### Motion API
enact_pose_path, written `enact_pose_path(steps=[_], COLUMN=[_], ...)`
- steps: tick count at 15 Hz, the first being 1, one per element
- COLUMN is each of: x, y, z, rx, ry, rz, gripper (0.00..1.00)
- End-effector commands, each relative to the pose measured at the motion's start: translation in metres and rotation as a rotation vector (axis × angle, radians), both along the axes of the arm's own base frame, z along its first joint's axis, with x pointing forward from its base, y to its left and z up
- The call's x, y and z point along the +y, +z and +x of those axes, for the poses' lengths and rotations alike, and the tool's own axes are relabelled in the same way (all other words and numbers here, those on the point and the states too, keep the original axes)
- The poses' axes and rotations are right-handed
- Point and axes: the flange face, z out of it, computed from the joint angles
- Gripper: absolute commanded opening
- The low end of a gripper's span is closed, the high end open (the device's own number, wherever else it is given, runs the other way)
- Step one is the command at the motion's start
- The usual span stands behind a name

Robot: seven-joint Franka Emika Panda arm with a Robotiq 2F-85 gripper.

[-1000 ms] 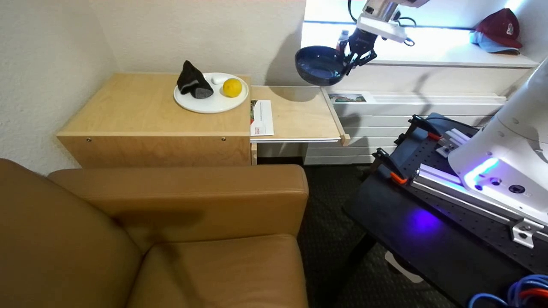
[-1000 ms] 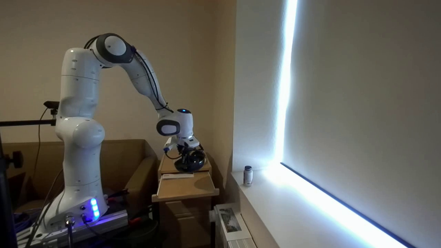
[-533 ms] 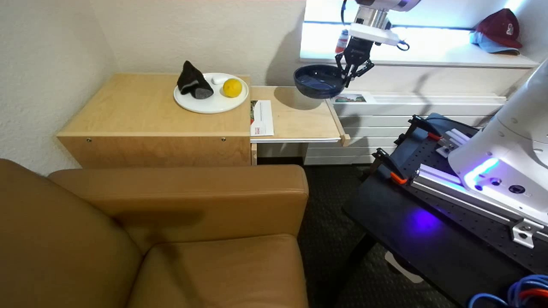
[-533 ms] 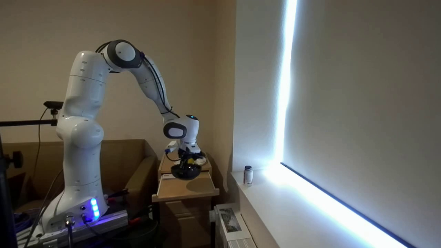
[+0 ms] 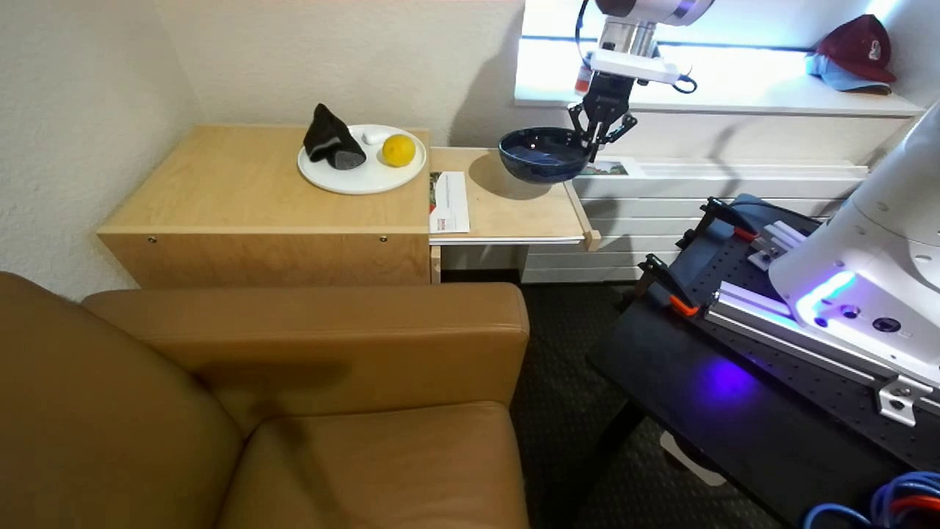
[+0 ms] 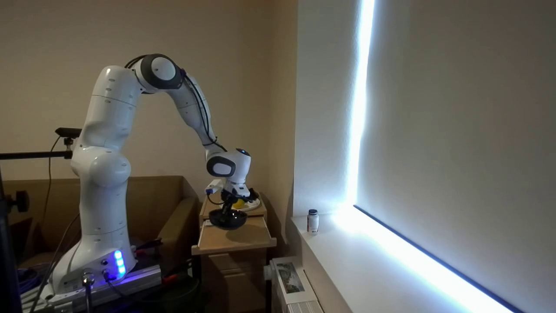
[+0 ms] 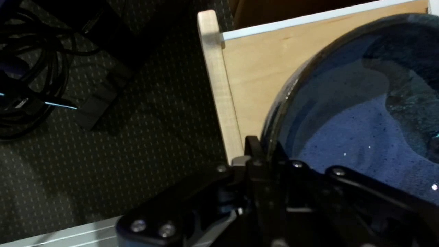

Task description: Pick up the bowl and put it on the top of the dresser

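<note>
Gripper (image 7: 266, 149) clamped on bowl (image 5: 542, 158) rim. Bowl held roughly level above pull-out shelf (image 5: 521, 217), near the dresser top (image 5: 257, 187), where plate (image 5: 360, 185) with yellow fruit (image 5: 398, 150) sits.

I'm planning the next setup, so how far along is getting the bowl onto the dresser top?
Done: the bowl looks picked up, hanging above the pulled-out drawer. In hand: the pincer is closed on its rim. Left: lowering it to the pulled-out shelf just below, setting it down and letting go.
</note>
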Motion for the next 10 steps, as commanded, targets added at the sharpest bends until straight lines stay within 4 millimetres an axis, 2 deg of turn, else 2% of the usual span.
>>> enact_pose_path(steps=[1, 2, 3, 8, 9, 10], x=[0.007, 0.011, 0.005, 0.011, 0.011, 0.009], y=[0.006, 0.006, -0.002, -0.003, -0.003, -0.007], z=[0.018, 0.02, 0.009, 0.014, 0.014, 0.016], rx=[-0.024, -0.025, -0.002, -0.002, -0.002, -0.024], ry=[-0.021, -0.015, -0.003, -0.001, -0.001, -0.012], rz=[0.016, 0.013, 0.002, 0.003, 0.003, -0.002], gripper=[0.02, 0.02, 0.08, 0.08, 0.02, 0.02])
